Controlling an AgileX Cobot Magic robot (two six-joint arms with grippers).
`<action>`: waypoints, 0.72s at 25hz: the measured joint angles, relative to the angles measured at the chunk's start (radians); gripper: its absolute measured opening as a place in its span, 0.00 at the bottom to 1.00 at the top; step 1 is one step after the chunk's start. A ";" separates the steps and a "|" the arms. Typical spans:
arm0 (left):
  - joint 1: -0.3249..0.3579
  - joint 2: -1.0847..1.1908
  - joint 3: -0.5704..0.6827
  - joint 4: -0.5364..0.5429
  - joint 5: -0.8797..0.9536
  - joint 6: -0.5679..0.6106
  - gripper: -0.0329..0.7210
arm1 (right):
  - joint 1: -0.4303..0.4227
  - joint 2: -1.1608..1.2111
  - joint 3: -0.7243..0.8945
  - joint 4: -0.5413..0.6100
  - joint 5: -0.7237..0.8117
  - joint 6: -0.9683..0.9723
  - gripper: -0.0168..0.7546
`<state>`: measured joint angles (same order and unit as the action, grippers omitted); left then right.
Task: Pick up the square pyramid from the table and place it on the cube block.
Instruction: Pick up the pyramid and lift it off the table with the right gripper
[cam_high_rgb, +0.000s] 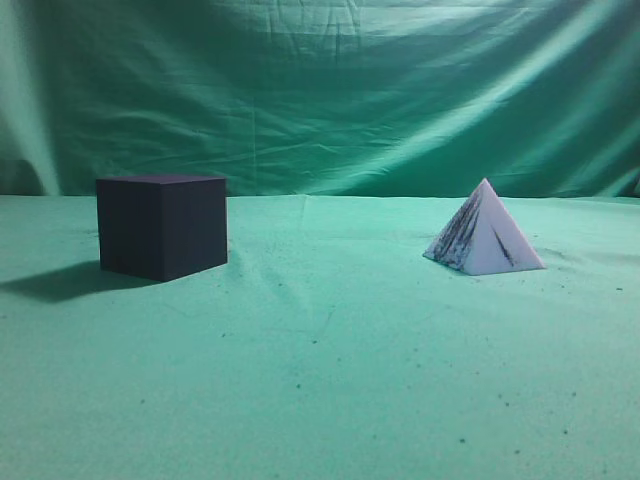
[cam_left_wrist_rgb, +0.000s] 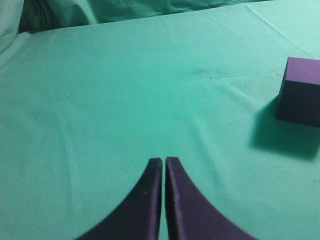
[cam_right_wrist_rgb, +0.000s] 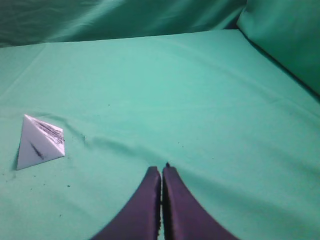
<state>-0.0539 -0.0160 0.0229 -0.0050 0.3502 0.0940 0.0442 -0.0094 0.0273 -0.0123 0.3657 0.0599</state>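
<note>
Both dark grippers, left (cam_left_wrist_rgb: 163, 161) and right (cam_right_wrist_rgb: 161, 170), hang closed and empty above the speckled green cloth table (cam_high_rgb: 330, 380). The streaked white square pyramid (cam_right_wrist_rgb: 40, 141) sits off the right gripper's left side, well apart from the matte navy-black cube block (cam_high_rgb: 162, 226). Nothing is grasped yet; next, the right jaws must open and reach over. The exterior view shows neither arm, and the left wrist view crops the cube.

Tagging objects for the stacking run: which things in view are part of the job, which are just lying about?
Job:
pyramid, on the table, right side
cube, on the table, left side, apart from the pyramid
right tool, shut, empty
left tool, shut, empty

Lying about:
backdrop
dark crumbs on the cloth
</note>
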 joint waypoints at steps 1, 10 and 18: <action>0.000 0.000 0.000 0.000 0.000 0.000 0.04 | 0.000 0.000 0.000 0.000 0.000 0.000 0.02; 0.000 0.000 0.000 0.000 0.000 0.000 0.04 | 0.000 0.000 0.000 0.001 0.000 0.000 0.02; 0.000 0.000 0.000 0.000 0.000 0.000 0.04 | 0.000 0.000 0.000 0.001 0.000 -0.002 0.02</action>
<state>-0.0539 -0.0160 0.0229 -0.0050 0.3502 0.0940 0.0442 -0.0094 0.0273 -0.0116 0.3657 0.0578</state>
